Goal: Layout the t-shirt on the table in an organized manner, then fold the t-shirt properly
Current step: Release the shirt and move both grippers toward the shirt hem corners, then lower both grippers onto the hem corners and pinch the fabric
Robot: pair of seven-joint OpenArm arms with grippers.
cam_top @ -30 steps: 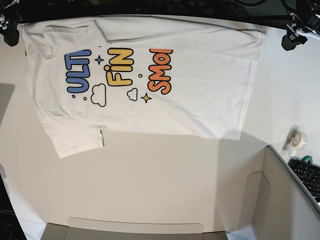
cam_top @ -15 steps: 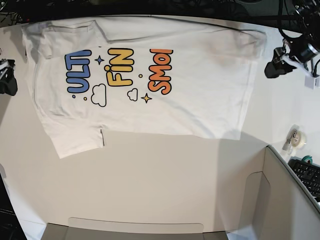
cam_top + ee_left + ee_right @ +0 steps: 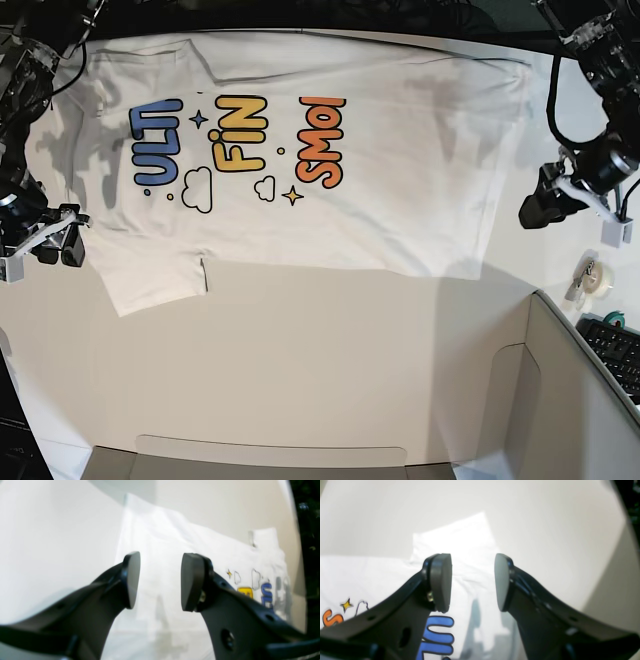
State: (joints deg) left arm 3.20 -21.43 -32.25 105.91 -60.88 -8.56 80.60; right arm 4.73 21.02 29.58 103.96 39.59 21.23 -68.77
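The white t-shirt (image 3: 400, 170) lies spread flat, print up, across the far part of the white table (image 3: 300, 370), with its neck end at the left and its hem at the right. My left gripper (image 3: 532, 210) hovers just off the hem's near right corner. In the left wrist view it (image 3: 160, 580) is open and empty, with the t-shirt (image 3: 175, 542) below it. My right gripper (image 3: 60, 247) hangs at the shirt's left edge by the near sleeve. It (image 3: 472, 582) stands open with nothing between its pads, above the sleeve (image 3: 460, 537).
A grey box-like panel (image 3: 570, 400) stands at the near right, with a tape roll (image 3: 597, 277) and a keyboard (image 3: 615, 350) beside it. A flat grey piece (image 3: 270, 455) lies along the near edge. Dark cables run along the far edge.
Both arms have come from the far corners toward the near side, down the shirt's left and right edges. The shirt has not moved.
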